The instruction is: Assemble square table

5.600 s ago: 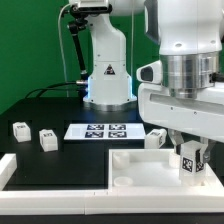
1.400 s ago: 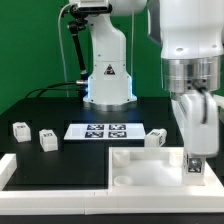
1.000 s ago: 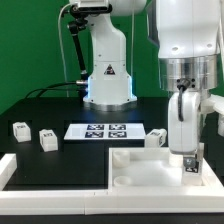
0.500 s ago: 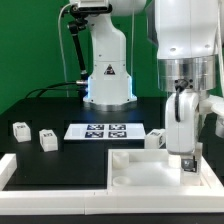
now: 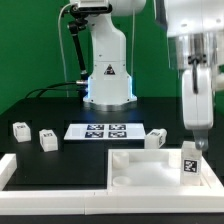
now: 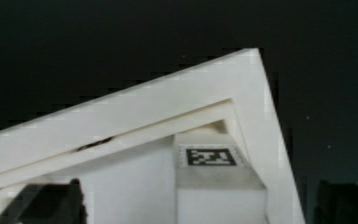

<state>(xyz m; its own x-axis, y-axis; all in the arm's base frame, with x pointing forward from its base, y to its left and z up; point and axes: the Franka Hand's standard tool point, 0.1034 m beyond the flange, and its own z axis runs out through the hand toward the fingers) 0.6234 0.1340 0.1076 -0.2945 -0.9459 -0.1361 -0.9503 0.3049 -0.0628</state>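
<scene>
The white square table top point(image 5: 140, 172) lies rim up at the front of the exterior view's right. One tagged white leg point(image 5: 189, 163) stands upright in its near right corner socket. My gripper point(image 5: 197, 144) hangs just above that leg, lifted off it, jaws apart and holding nothing. In the wrist view the leg point(image 6: 208, 160) stands inside the top's corner point(image 6: 194, 95), with a dark fingertip point(image 6: 51, 200) beside it. Three loose legs lie on the black table: two at the exterior view's left point(image 5: 19, 129) point(image 5: 46, 139), and one point(image 5: 155, 138) behind the top.
The marker board point(image 5: 102, 130) lies flat mid-table. The robot's white base point(image 5: 108, 75) stands behind it. Long white border rails point(image 5: 50, 192) run along the front and the left edge point(image 5: 5, 165).
The gripper was down around the leg in the corner socket. It has now let go and risen up and to the right. The leg stays standing in the socket.
</scene>
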